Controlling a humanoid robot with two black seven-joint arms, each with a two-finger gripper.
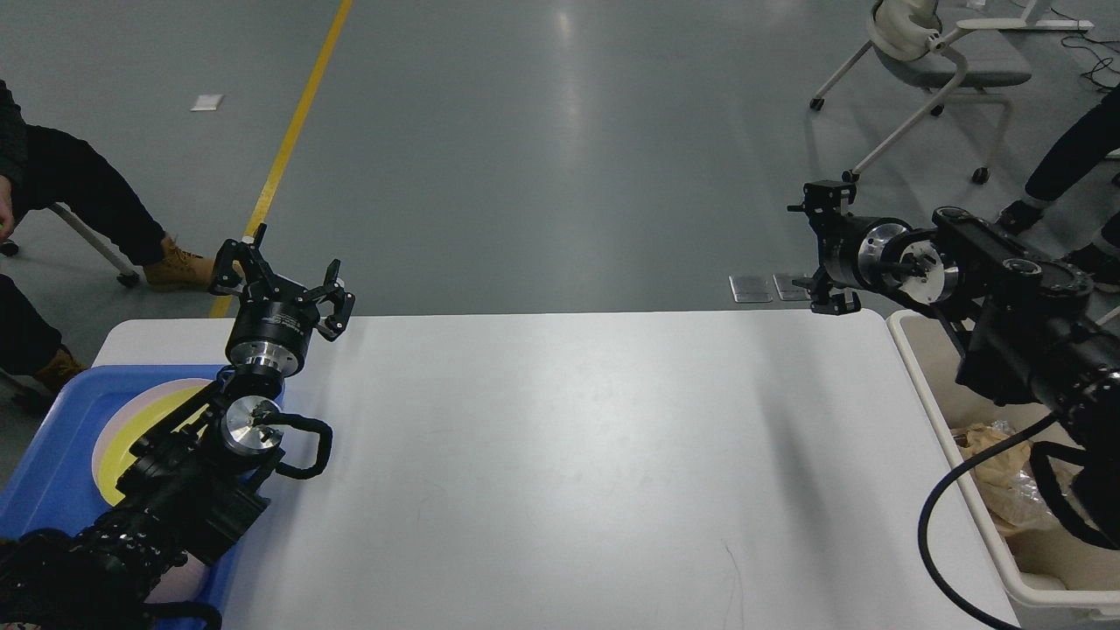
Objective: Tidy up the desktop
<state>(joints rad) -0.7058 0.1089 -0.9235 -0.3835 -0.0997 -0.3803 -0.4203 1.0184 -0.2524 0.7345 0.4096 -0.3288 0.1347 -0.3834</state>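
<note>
The desktop (569, 455) is a wide white tabletop with rounded corners, bare across its middle. My left gripper (278, 276) hovers above its far left corner, fingers spread open and empty. At the far right corner, my right gripper (818, 249) points left above the table edge, open with nothing between its fingers. A blue tray (52, 455) on the left end holds stacked pink and yellow plates (144, 424), partly hidden by my left arm.
A cream bin (989, 525) beside the table's right end holds crumpled paper and plastic wrap (993, 468), partly covered by my right arm. Seated people are at far left and far right. A wheeled chair (936, 61) stands on the floor behind.
</note>
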